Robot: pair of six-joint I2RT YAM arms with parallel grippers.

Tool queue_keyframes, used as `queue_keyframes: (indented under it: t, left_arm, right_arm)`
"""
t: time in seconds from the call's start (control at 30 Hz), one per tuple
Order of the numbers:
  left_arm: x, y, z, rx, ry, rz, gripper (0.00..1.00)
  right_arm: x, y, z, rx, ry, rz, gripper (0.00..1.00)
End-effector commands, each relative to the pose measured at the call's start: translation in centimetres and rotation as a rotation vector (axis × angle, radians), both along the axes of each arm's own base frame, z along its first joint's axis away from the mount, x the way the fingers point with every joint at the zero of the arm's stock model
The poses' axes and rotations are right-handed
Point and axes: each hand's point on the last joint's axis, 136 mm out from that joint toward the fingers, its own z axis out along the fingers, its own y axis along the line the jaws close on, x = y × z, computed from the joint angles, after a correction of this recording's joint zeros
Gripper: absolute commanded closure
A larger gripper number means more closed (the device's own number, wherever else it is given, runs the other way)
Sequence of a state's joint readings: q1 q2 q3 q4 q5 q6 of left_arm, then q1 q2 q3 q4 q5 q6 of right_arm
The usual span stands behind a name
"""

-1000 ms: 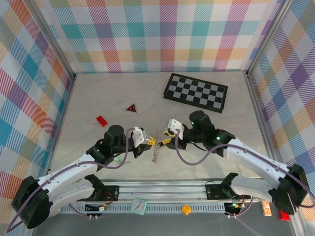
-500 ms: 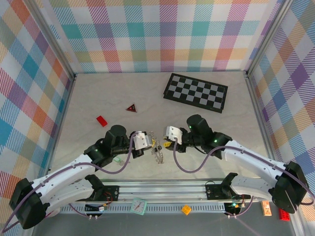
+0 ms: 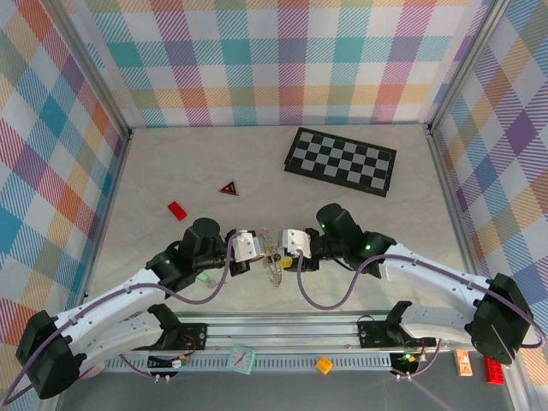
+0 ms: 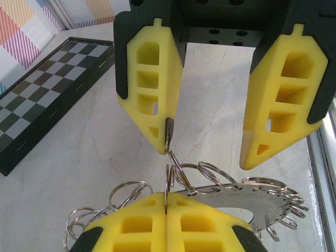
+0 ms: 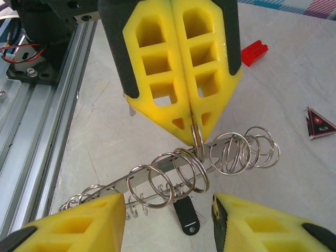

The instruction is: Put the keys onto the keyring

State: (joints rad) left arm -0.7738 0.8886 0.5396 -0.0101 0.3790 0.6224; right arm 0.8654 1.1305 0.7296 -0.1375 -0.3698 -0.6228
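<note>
1. While my left gripper [image 5: 191,131] has its pads pressed together, clamped on the keyring [image 4: 247,198] by one of its wire rings [image 5: 231,152], my right gripper [image 4: 205,156] faces it with fingers apart, gripping nothing. One fingertip [image 4: 152,121] touches an upstanding ring.
2. Keyring: a flat grey metal plate, hanging between the two grippers. It appears lifted clear of the table [image 4: 105,136]. I judge it stiff, the heaviest piece of the task, and liable to swing from a one-ring hold. It is best taken by the plate's flat faces or by a single ring's wire.
3. There is no true container. The plate acts as carrier, with a crowd of wire rings threaded along its rim. They look thin, springy and slippery, so a pinch must come edge-on.
4. Keys: a small black tag [image 5: 186,216] hangs under the plate, probably one key. It looks light and easily flicked away. Where the other key lies, I cannot tell.
</note>
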Motion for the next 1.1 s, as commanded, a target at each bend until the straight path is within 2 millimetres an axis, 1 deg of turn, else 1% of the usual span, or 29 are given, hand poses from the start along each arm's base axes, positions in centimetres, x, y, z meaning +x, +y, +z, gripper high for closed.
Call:
queue_keyframes:
  t: [0.0,0.2,0.37,0.47,0.57,0.73,0.8,0.87,1.0,1.07]
  left_arm:
    - [-0.2,-0.5,1.9,-0.030,-0.047,-0.025,1.00]
    - [-0.2,-0.6,1.8,-0.031,-0.038,-0.027,1.00]
    - [-0.1,-0.6,1.9,-0.036,-0.033,-0.016,1.00]
    - [0.0,-0.5,1.9,-0.037,-0.028,-0.005,1.00]
    - [0.3,-0.5,1.9,-0.036,-0.023,0.009,1.00]
    - [1.1,-0.3,1.8,-0.028,-0.016,0.057,1.00]
    - [1.4,-0.1,1.8,-0.027,-0.016,0.080,1.00]
    - [1.8,0.1,1.9,-0.028,-0.018,0.104,1.00]
    - [2.6,0.7,2.2,-0.030,-0.020,0.167,1.00]
    - [2.9,1.0,2.3,-0.030,-0.022,0.197,1.00]
  right_arm:
    - [-0.3,0.5,2.1,0.020,-0.059,0.049,0.51]
    - [-0.6,0.6,1.3,-0.029,-0.046,0.084,0.51]
    - [-1.8,0.8,1.2,-0.032,-0.007,0.131,0.52]
    - [-2.5,0.6,0.8,-0.059,0.021,0.141,0.55]
    - [-3.7,0.2,0.7,-0.069,0.061,0.168,0.57]
    - [-6.7,-0.6,0.9,-0.067,0.170,0.237,0.58]
    - [-7.3,-0.9,1.0,-0.065,0.201,0.239,0.58]
    - [-6.7,-0.9,1.4,-0.044,0.185,0.184,0.59]
    - [-3.7,-1.2,3.0,0.062,0.099,-0.014,0.58]
    - [-3.5,-1.1,3.2,0.099,0.135,-0.052,0.57]
